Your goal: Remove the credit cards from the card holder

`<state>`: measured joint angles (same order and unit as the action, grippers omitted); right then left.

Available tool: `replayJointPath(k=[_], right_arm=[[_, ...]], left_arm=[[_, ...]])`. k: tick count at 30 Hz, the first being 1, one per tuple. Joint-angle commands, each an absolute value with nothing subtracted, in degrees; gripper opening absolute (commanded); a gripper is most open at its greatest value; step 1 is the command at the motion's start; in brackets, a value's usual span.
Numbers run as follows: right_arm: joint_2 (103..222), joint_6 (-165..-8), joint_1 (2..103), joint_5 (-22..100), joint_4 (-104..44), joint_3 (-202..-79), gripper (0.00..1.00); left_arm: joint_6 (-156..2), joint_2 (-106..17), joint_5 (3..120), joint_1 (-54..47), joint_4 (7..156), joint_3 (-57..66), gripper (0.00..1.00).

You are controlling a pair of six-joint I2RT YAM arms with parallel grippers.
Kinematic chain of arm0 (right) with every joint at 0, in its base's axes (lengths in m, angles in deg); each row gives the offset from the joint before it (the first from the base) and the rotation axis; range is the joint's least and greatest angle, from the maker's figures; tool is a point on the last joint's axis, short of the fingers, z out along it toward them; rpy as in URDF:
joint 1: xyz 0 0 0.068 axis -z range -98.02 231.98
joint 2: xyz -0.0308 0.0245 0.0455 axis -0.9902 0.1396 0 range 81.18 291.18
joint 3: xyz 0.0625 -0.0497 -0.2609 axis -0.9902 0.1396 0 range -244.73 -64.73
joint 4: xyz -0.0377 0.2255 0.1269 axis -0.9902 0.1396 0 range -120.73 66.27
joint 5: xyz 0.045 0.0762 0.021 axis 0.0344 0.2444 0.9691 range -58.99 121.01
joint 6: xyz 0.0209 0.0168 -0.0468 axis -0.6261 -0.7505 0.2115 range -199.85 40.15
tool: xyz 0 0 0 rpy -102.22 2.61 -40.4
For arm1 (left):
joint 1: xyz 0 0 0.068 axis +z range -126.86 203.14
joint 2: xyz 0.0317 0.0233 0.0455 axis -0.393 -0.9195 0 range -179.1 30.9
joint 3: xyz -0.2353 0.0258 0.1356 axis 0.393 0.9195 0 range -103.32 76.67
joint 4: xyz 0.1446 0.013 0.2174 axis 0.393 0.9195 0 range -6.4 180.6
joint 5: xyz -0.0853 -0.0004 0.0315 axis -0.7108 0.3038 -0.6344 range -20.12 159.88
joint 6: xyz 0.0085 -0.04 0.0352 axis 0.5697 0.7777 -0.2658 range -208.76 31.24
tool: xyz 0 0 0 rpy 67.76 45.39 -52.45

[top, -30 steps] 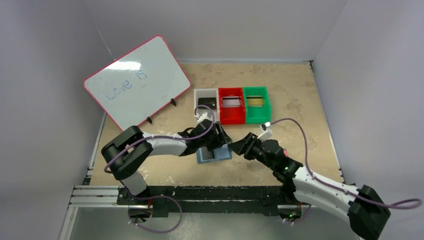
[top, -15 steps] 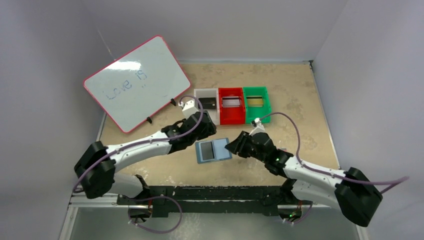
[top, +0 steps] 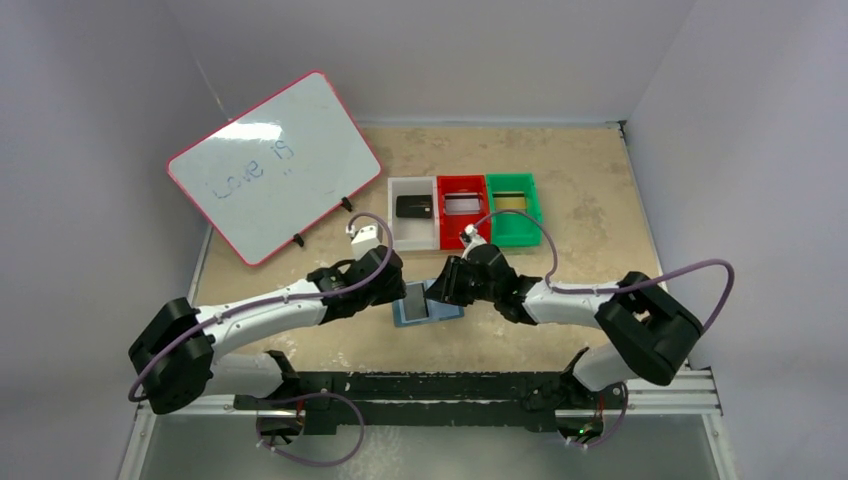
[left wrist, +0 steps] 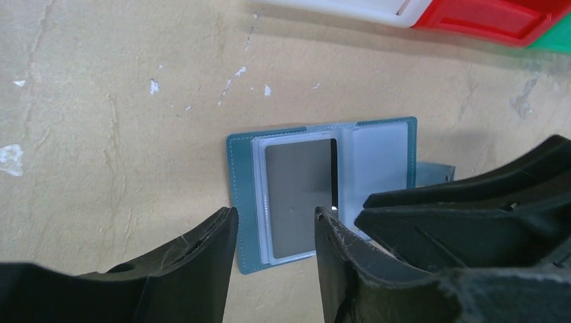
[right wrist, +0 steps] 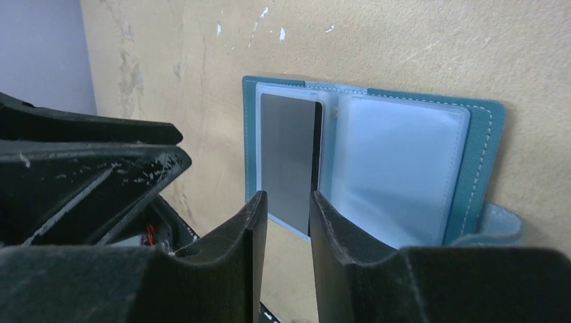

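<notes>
While the card holder [top: 445, 313] lies open and flat on the tabletop [top: 580, 200], between the 2 arms and in front of the 3 bins, both tools hang low over it from opposite sides. The left tool [top: 392, 290] is at the holder's left edge; in the left wrist view its 2 fingers stand moderately apart [left wrist: 275, 222] and nothing is between them, only the holder [left wrist: 242, 202] with its card and the tabletop behind. The right tool [top: 440, 285] comes from the other side and is very near the left one. In the right wrist view the right tool [right wrist: 287, 202] has only a narrow gap between its fingers, and this gap is just over the lower edge of a grey card [right wrist: 289, 155]. It has no hold on the card, as far as I can see. This card [left wrist: 299, 195] sits in the pale pocket on the left half of the holder [right wrist: 397, 168], and the right pocket looks without a card. The small closing tab [right wrist: 501, 225] sticks out at the right side. Further back, a black card [top: 414, 207] lies in the white bin [top: 412, 183], a silvery card [top: 464, 205] in the red bin [top: 462, 181], and a gold card [top: 510, 202] in the green bin [top: 511, 179]. A whiteboard [top: 275, 160] with a pink frame stands at the back left.
</notes>
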<state>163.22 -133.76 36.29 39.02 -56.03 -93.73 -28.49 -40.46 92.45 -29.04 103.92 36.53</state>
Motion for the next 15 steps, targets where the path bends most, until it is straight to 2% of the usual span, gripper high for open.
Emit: replayJointPath(k=[1, 6, 15], right_arm=[[165.8, -132.4, 36.4, 42.0, -58.2, -97.3, 0.32], [168.0, -132.9, 36.4, 42.0, -57.4, -97.7, 0.31], [171.8, -132.9, 36.4, 43.2, -57.7, -98.3, 0.3]], left_arm=[[-31.1, -42.7, 88.9, -29.0, 102.1, 34.2, 0.44], [-31.8, -46.6, 86.4, -29.2, 100.5, 33.7, 0.38], [-34.0, -49.9, 83.3, -29.2, 99.0, 34.0, 0.36]])
